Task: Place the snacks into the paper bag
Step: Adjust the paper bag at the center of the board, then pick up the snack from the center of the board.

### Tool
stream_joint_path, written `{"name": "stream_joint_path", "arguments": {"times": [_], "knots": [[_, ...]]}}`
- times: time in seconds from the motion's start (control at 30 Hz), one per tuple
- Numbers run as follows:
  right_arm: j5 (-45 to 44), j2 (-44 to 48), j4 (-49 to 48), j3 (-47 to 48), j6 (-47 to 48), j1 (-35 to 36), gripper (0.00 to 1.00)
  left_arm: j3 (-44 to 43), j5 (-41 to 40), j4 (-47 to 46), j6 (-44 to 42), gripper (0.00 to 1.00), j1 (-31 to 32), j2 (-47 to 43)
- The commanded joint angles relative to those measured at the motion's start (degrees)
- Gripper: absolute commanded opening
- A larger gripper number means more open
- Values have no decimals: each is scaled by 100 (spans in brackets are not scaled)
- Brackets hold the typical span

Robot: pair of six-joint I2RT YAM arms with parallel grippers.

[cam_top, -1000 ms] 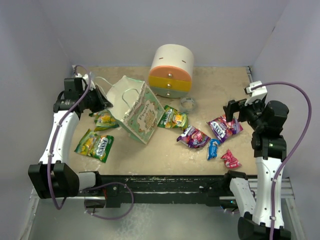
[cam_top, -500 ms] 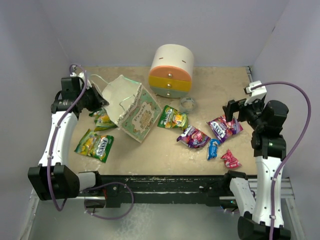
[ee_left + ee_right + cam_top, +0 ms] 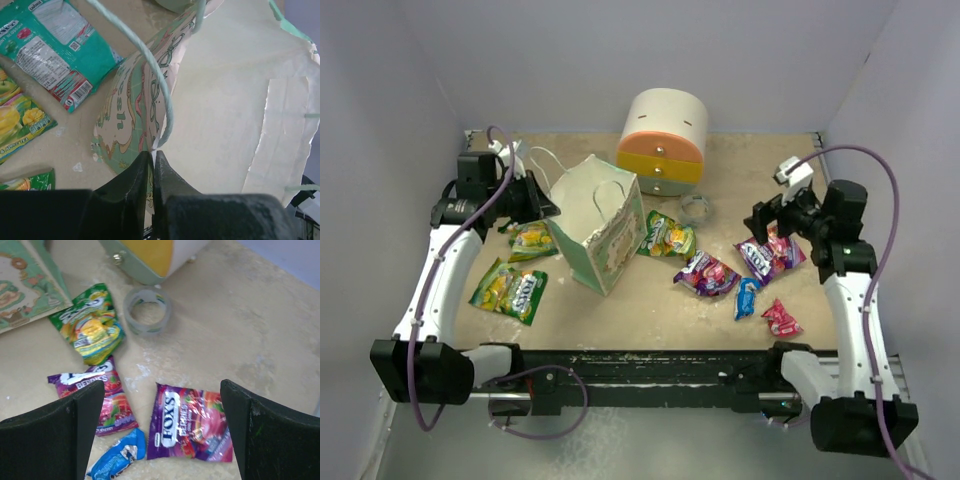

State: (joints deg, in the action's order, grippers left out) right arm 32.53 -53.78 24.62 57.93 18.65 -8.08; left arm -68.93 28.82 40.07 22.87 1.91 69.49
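My left claw (image 3: 152,154), clenched on the rim of the pale mint-green paper bag (image 3: 605,240), has raised it upright on the tabletop (image 3: 650,305). My spread right claw (image 3: 160,386) now hangs over the purple shiny packet (image 3: 192,430), so loading can begin.

I read right gripper (image 3: 161,385) spread wide above purple Fox's packet (image 3: 192,432). Second purple packet (image 3: 95,397), blue packet (image 3: 117,460), green packet (image 3: 92,330), clear ring (image 3: 147,310) alongside.

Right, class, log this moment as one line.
bag: near upright, mouth open | left gripper: shut on its rim | right gripper: open over purple packet | visible snacks: all outside bag
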Motion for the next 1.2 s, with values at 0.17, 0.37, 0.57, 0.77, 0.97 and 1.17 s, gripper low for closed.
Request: {"name": "stream_joint_path", "arguments": {"times": [0.17, 0.37, 0.57, 0.77, 0.97, 1.17], "knots": [[-607, -802, -1571, -709, 811, 1932, 100, -428, 519, 490, -437, 20, 3, 162], [-752, -1777, -2202, -654, 978, 2555, 100, -160, 655, 310, -497, 29, -6, 73], [-1238, -2658, -2541, -502, 1106, 3229, 96, 41, 806, 25, -603, 38, -72, -106], [-1802, -3327, -2623, -184, 1149, 3760, 91, -9, 774, 3, -864, 51, -103, -249], [-2105, -3874, -2475, 141, 1205, 3840, 86, 30, 1039, -48, -901, 58, -103, -329], [-2220, -4094, -2153, 169, 1319, 3838, 82, 103, 1331, -49, -978, 58, -103, -310]]}}
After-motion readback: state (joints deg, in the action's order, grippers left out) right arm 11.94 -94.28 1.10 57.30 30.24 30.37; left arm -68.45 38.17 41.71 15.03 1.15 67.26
